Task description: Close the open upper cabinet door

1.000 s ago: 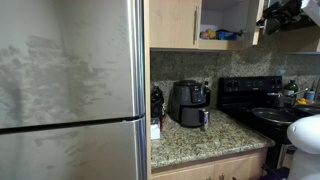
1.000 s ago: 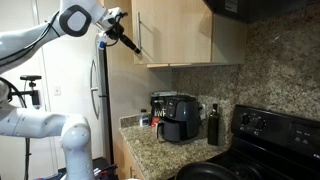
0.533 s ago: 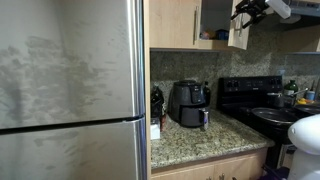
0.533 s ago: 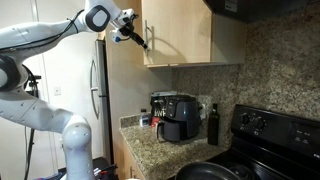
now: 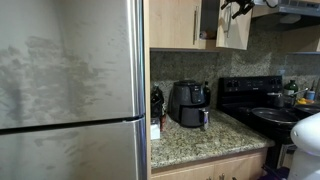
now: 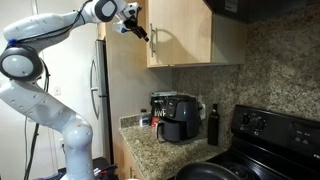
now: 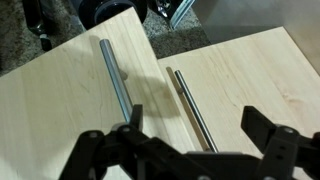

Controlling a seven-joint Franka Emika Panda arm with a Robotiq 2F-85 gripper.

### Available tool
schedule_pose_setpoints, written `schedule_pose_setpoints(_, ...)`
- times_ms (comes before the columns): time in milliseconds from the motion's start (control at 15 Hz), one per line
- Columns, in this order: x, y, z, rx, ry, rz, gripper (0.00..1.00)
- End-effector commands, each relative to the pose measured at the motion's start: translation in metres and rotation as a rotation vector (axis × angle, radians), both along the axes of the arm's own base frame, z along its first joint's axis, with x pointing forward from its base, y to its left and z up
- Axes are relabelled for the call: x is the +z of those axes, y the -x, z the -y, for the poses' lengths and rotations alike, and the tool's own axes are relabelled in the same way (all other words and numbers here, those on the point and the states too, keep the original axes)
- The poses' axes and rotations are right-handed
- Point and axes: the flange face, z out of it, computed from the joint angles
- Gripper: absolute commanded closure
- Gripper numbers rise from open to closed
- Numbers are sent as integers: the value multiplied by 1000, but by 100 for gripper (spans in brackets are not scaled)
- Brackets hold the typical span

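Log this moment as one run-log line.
door: upper cabinet door ajar, dark gap showing | gripper: open, facing door's front near top | twin door: shut | task: not yet done

In an exterior view the hand [image 5: 240, 6] is cropped by the top edge and is too small to show whether it touches the upper cabinet door [image 5: 233, 28]. That door hides all but a dark strip of the cabinet's inside [image 5: 208, 18]. In the wrist view the hand's fingers [image 7: 265, 130] are dark, blurred and cut off by the bottom edge, and the objects on the tabletop [image 5: 200, 140] beside the air fryer [image 5: 188, 102] are too small to identify.
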Motion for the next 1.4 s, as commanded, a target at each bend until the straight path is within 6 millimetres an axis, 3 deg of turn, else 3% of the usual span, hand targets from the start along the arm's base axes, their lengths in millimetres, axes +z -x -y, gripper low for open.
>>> schedule_pose_setpoints(0, -13, -8, -2, -40, 18, -1, 0)
schedule_pose_setpoints(200, -17, -47, -16, -74, 14, 24, 0)
schedule_pose_setpoints(400, -13, -83, -42, -101, -33, 58, 0)
schedule_pose_setpoints(667, -7, -117, -60, -198, -60, 133, 0)
schedule_pose_setpoints(1333, -4, -122, -50, -430, -31, 523, 0)
